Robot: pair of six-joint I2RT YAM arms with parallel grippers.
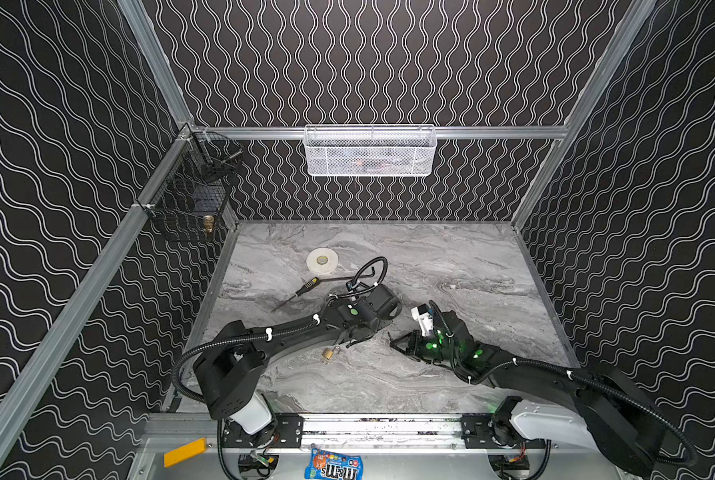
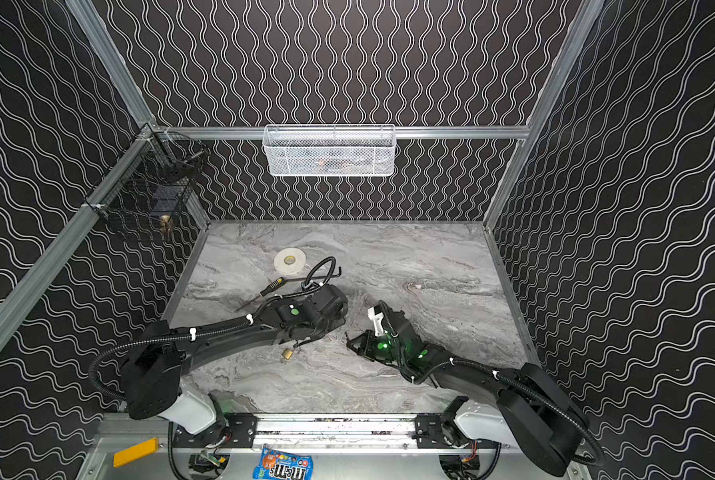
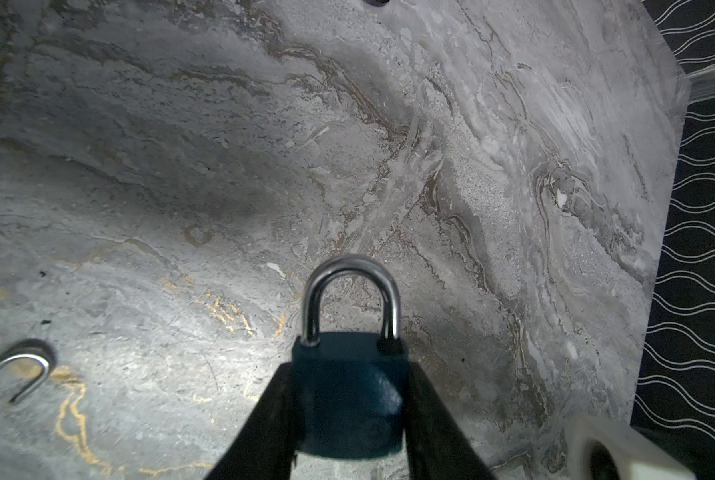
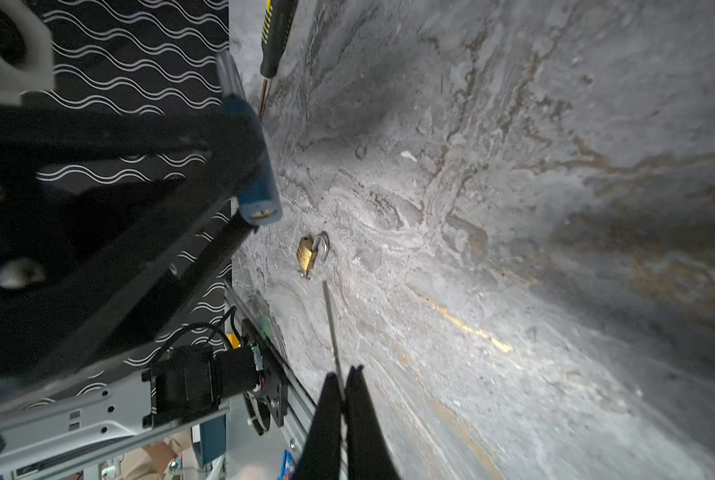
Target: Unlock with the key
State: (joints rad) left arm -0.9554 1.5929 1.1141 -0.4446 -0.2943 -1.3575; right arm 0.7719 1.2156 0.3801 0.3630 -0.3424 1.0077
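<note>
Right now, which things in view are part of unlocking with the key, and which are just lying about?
In the job: blue padlock in the left pincer; key in the right pincer.
Lying about: brass padlock, screwdriver, tape roll, hex key, candy bag.

The key [image 4: 332, 332] hides its bow between the right fingers [image 4: 324, 419].

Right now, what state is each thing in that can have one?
left gripper, shut on blue padlock
blue padlock, held, shackle closed
right gripper, shut on key
key, pinched, not yet in any lock
brass padlock, lying on the table, shackle looks open
screwdriver, lying flat on the table
</note>
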